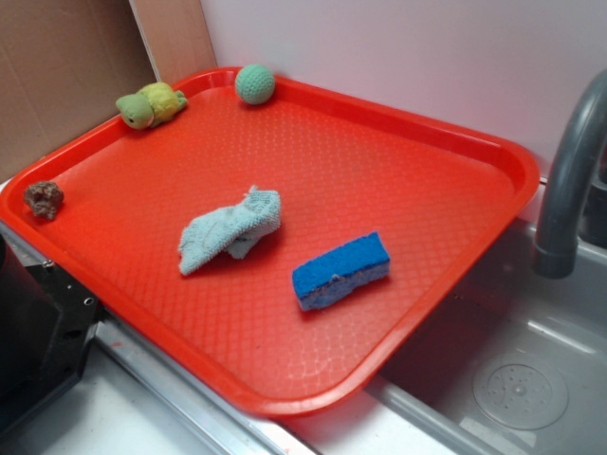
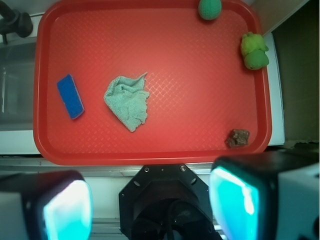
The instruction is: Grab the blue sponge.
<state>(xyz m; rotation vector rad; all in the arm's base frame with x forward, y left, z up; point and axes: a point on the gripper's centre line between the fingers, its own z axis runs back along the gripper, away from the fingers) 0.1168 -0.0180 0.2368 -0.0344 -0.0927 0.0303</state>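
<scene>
The blue sponge lies flat on the red tray, near the tray's edge on the sink side. Its bright blue top faces up, and a paler layer shows along its side in the exterior view. In the wrist view my gripper hangs high above the tray's near edge, far from the sponge. It is open, and nothing sits between its two teal pads. The exterior view does not show the gripper itself.
A pale light-blue knitted cloth lies crumpled mid-tray beside the sponge. A green ball, a green-yellow soft toy and a small brown lump sit along the tray's rim. A grey faucet and sink adjoin.
</scene>
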